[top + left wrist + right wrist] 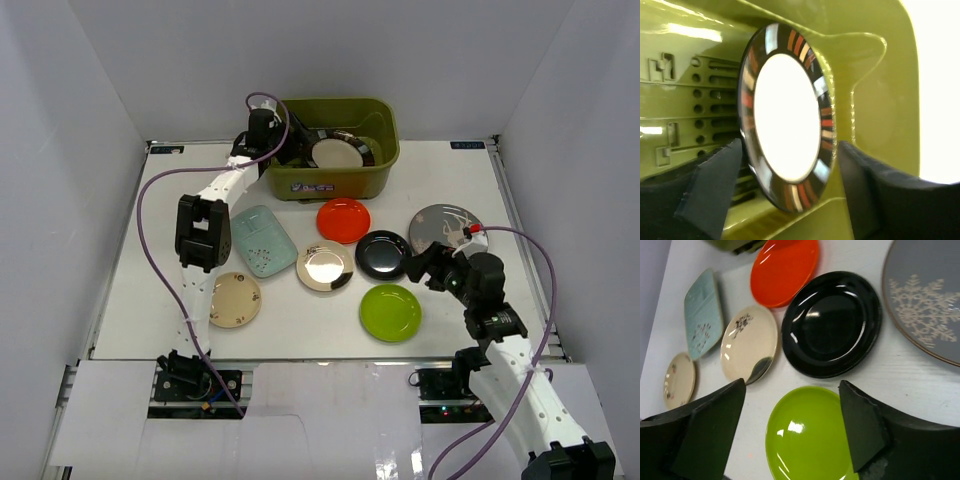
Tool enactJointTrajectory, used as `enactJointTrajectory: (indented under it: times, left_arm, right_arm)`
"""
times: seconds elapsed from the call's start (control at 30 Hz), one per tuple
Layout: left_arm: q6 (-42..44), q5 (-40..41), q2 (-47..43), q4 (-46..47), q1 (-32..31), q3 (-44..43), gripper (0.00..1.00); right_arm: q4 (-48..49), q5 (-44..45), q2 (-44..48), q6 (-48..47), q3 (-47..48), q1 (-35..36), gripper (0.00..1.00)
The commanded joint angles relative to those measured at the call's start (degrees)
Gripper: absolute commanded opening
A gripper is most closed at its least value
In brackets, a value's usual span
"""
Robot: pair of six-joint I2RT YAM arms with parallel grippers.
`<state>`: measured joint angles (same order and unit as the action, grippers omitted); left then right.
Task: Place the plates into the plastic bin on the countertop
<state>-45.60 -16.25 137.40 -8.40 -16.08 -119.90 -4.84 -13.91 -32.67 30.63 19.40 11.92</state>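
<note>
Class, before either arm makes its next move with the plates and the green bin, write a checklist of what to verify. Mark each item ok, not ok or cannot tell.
1. The left gripper is open: ok.
2. The striped-rim plate is inside the bin: ok, it leans tilted.
3. The right gripper is open: ok.
4. The green plate lies below the right gripper: ok.
5. The green plate is apart from the black plate: ok, a gap shows.
6. All plates are in the bin: not ok, seven lie on the table.
</note>
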Motion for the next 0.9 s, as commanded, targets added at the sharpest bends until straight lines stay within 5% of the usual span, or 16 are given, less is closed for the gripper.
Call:
enactJointTrajectory:
  times: [0.0,0.07,0.3,0.5,0.67,0.7,0.87]
  left_arm:
    - [-0.27,-4.4,-4.42,4.71,-0.18,-1.48,0.9]
    - [-0.36,-5.89,-6.18,5.5,-0.18,-1.39,0.98]
    - [-2.56,-13.7,-12.94,10.07,-0.18,0.45,0.98]
    - [0.42,-16.18,-26.46,13.15,-0.18,8.96,0.98]
    - [3.24,-8.55,-43.24,15.0,-0.53,33.38,0.98]
    - [4.55,-2.01,-48.84,13.6,-0.8,39.15,0.98]
    - [4.2,3.15,-61.01,11.58,-1.33,54.48,0.93]
  right_arm:
    - [0.53,13.37,-1.77,5.13,2.05,0.21,0.84]
    - [1.23,18.54,-3.54,5.84,2.57,0.12,0.93]
    - [1.68,33.25,-9.17,9.62,3.37,-4.61,0.98]
    - [6.58,28.24,-10.31,14.71,-3.55,-19.55,0.93]
    - [17.04,17.18,-19.26,19.28,-7.7,-29.22,0.9]
    - [19.32,13.86,-20.93,20.16,-9.01,-31.24,0.88]
    - [34.6,6.45,-33.5,26.65,-11.05,-33.28,0.74]
